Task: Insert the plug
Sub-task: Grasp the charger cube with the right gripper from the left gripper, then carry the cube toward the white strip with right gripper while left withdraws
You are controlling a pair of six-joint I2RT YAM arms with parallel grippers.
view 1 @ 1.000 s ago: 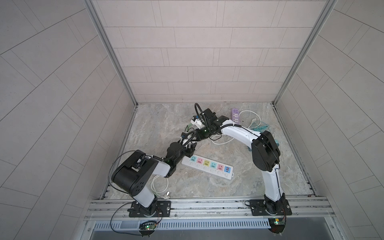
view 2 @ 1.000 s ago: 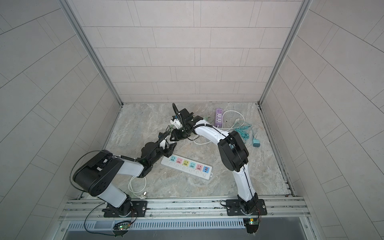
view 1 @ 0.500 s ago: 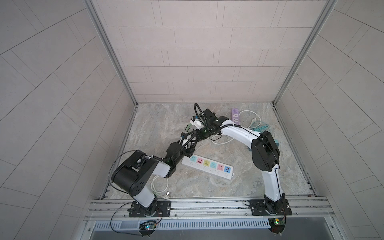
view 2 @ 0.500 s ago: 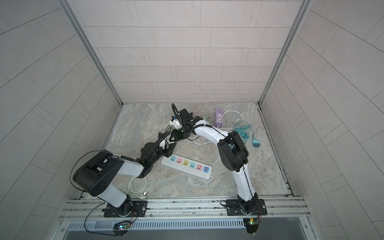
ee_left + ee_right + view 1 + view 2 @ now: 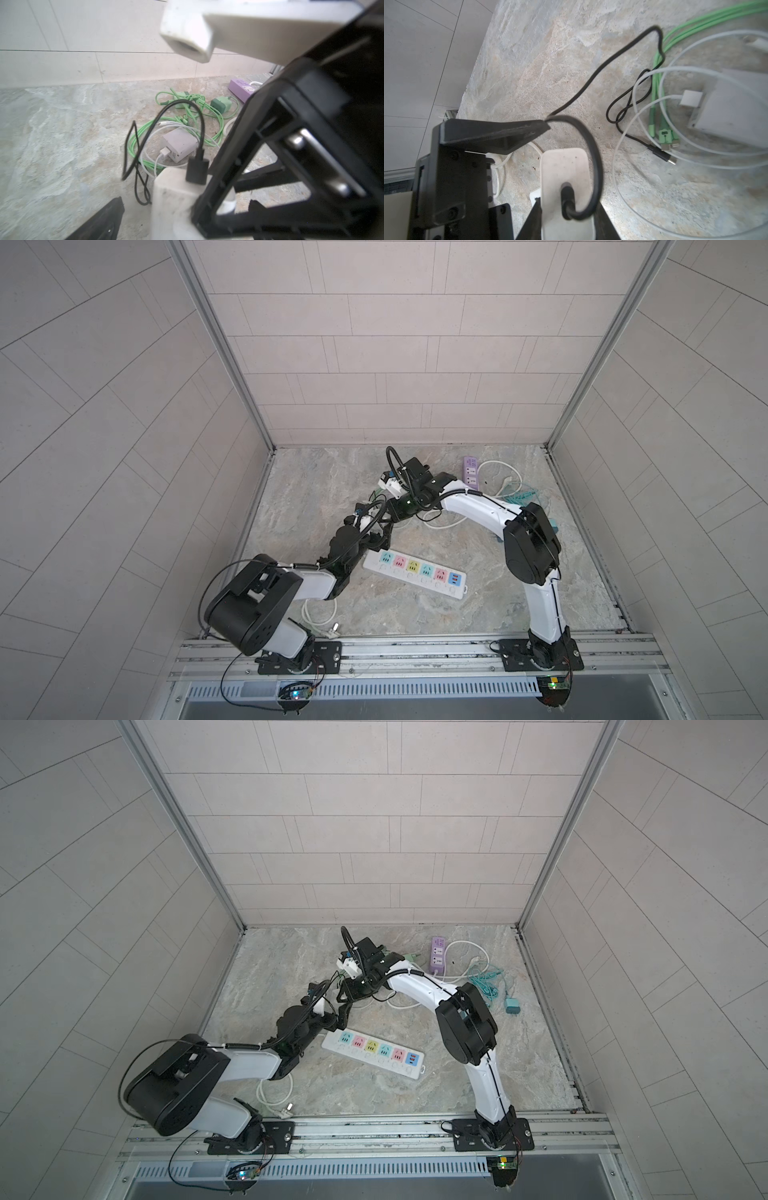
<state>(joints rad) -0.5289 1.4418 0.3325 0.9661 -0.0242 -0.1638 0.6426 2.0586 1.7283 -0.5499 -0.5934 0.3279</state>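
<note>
The plug is a white charger block (image 5: 564, 182) with a black cable (image 5: 593, 149) stuck in its end. My right gripper (image 5: 568, 218) is shut on it, one black finger on each side. In the left wrist view the same charger (image 5: 172, 197) stands between the wide-open jaws of my left gripper (image 5: 178, 216), whose one visible finger (image 5: 99, 224) is well clear of it. In both top views the two grippers meet just beyond the pale-blue end socket of the white power strip (image 5: 413, 572) (image 5: 374, 1052), which has coloured sockets. The right gripper (image 5: 388, 518) is above the left gripper (image 5: 376, 537).
A larger white charger (image 5: 733, 112) with a white cable, green cables and green chargers (image 5: 219, 104) lie just beyond the grippers. A purple power strip (image 5: 471, 472) and a teal cable (image 5: 519, 495) sit at the back right. A white cord (image 5: 320, 614) coils near the left arm's base.
My left gripper has opened wide and let go of the charger. The right gripper has closed in on it. The right arm stays almost where it was; the left arm's elbow has swung out to the left and toward the front.
</note>
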